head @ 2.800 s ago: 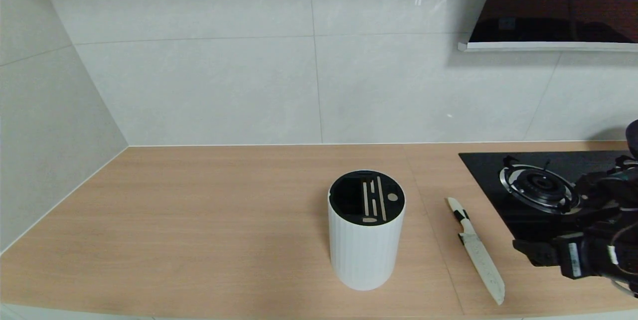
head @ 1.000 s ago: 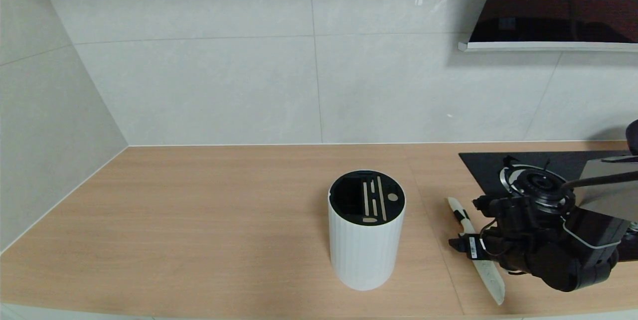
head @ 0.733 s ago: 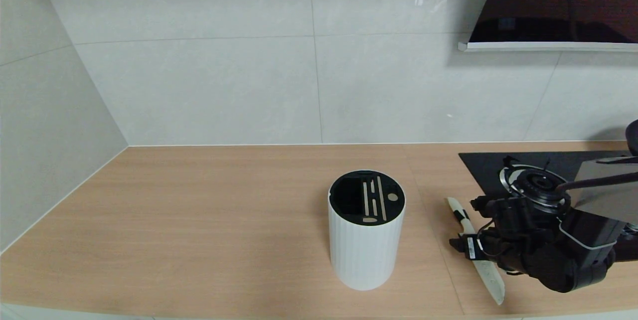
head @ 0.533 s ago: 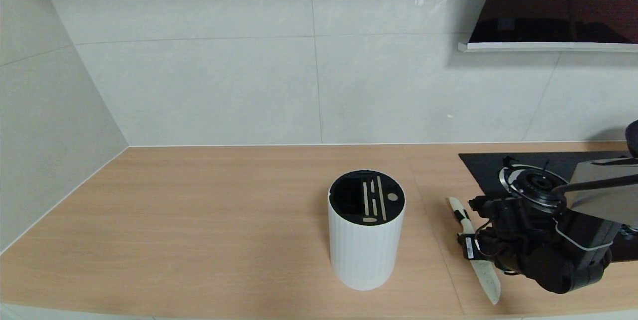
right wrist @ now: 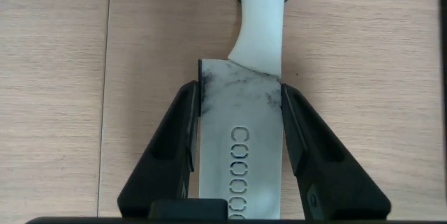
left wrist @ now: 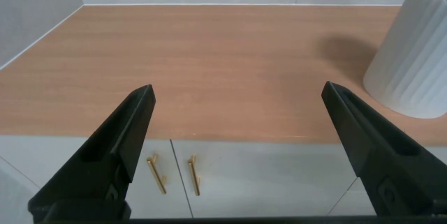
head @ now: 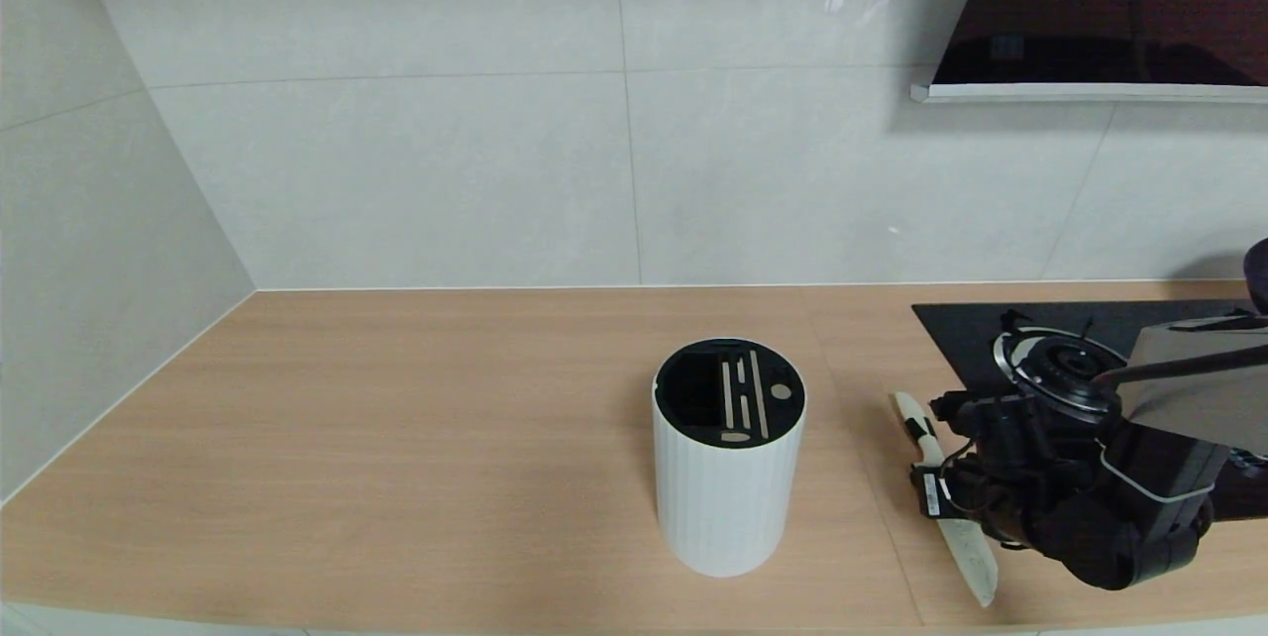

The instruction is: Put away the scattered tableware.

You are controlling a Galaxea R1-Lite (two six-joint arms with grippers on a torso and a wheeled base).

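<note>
In the right claw (right wrist: pixel 239 93) lies a white, grey-smudged knife (right wrist: pixel 242 137).

**Head view.** The right gripper (head: pixel 939 495) covers the middle of the knife (head: pixel 976 557), where the blade meets the handle. The right arm hides part of the hob (head: pixel 956 324) and the near rim of the burner (head: pixel 1055 364). Arm and hob are both cut off by the right edge. The range hood (head: pixel 1090 12) is cut by the top and right edges. The open compartment of the holder (head: pixel 728 487) is dark, so its inside cannot be told.

**Right wrist view.** The handle end and blade tip of the knife lie beyond the picture's edges.

**Left wrist view.** The holder is cut off at a corner, with only part of its ribbed wall in frame. The fingers of the left gripper (left wrist: pixel 237 90) run out of frame at their bases.
</note>
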